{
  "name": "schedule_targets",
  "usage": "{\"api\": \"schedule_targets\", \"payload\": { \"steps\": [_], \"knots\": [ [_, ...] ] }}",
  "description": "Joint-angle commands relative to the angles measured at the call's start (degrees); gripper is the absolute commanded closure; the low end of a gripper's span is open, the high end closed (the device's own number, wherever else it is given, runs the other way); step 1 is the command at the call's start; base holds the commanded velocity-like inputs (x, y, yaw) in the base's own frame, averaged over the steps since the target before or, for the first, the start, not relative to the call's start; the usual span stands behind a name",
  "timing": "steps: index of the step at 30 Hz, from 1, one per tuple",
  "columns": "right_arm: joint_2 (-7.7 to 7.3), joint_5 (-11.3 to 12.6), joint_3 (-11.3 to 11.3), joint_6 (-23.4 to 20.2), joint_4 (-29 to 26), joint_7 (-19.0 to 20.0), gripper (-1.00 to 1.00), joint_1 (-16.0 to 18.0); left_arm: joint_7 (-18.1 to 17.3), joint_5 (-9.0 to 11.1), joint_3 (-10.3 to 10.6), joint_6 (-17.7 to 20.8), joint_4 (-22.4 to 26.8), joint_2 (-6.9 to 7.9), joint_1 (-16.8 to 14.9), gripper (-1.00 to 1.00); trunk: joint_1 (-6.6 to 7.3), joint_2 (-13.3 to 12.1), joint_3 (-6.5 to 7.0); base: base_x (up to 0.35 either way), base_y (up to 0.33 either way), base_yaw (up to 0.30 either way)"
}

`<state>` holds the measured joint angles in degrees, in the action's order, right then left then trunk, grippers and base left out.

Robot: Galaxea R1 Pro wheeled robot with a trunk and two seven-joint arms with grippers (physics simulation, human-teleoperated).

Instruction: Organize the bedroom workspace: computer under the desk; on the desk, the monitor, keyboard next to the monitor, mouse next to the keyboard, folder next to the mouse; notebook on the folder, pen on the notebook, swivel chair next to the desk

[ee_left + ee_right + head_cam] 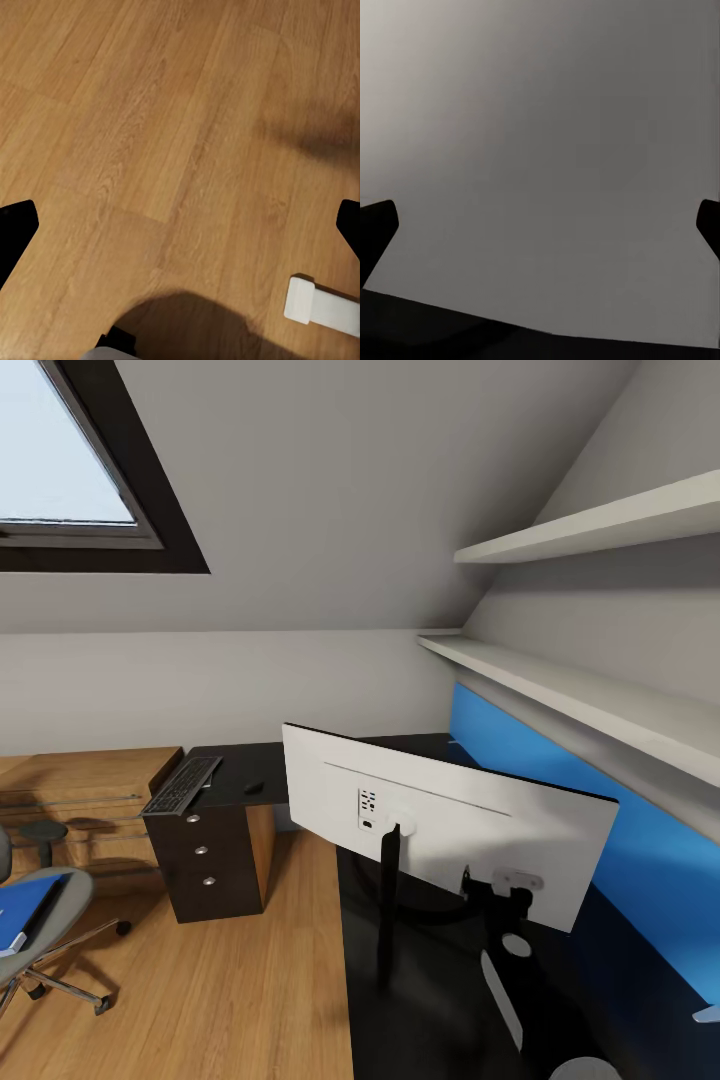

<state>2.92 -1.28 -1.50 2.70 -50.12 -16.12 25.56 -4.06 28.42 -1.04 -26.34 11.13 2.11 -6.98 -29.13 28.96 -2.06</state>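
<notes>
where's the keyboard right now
In the head view the keyboard lies at the left end of the black desk, above the drawers, with the mouse just right of it.

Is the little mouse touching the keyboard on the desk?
Apart. The head view shows a strip of bare black desk between the mouse and the keyboard.

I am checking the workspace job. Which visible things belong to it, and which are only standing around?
Belonging to the job:
desk
monitor
keyboard
mouse
folder
swivel chair

Only standing around:
wall shelves
skylight
wood cabinet
</notes>
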Motion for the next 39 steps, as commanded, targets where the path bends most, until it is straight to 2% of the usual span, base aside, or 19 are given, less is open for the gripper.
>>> {"api": "schedule_targets", "payload": {
  "steps": [1, 4, 9, 20, 24, 29, 39],
  "knots": [
    [-0.09, -0.12, -0.15, 0.27, 0.49, -0.05, -1.0, 0.48, -0.42, 0.41, -0.1, -0.12, -0.06, 0.0, -0.05, -1.0, -0.03, 0.11, -0.12, 0.0, 0.0, 0.0],
    [-0.87, -0.12, -0.22, 0.68, 2.64, -0.05, -1.0, 2.02, -0.42, 0.41, -0.1, -0.12, -0.06, 0.0, -0.05, -1.0, -0.03, 0.11, -0.12, 0.0, 0.0, 0.0],
    [-2.56, -0.12, -0.26, 2.62, 8.63, -0.05, -1.0, 6.52, -0.42, 0.41, -0.1, -0.13, -0.06, 0.15, -0.05, -1.0, -0.03, 0.11, -0.12, 0.0, 0.0, 0.0],
    [-4.43, -0.11, -0.26, 3.63, 12.09, -0.05, -1.0, 9.73, -0.42, 0.41, -0.1, -0.13, -0.06, 0.26, -0.05, -1.0, -0.03, 0.11, -0.12, 0.0, 0.0, 0.0],
    [-5.28, -0.01, -0.26, 4.22, 17.39, -0.05, -1.0, 12.99, -0.42, 0.41, -0.1, -0.15, -0.06, 0.26, -0.05, -1.0, -0.03, 0.11, -0.12, 0.0, 0.0, 0.0],
    [-6.16, 0.05, -0.26, 7.67, 23.92, -0.05, -1.0, 17.46, -0.42, 0.41, -0.17, -0.13, -0.06, 0.34, -0.05, -1.0, -0.03, 0.11, -0.12, 0.0, 0.0, 0.0],
    [-7.0, 0.05, -0.34, 8.34, 25.77, -0.05, -1.0, 19.39, -0.42, 0.41, -0.19, -0.12, -0.06, 0.35, -0.05, -1.0, -0.03, 0.11, -0.12, 0.0, 0.0, 0.0]
  ]
}}
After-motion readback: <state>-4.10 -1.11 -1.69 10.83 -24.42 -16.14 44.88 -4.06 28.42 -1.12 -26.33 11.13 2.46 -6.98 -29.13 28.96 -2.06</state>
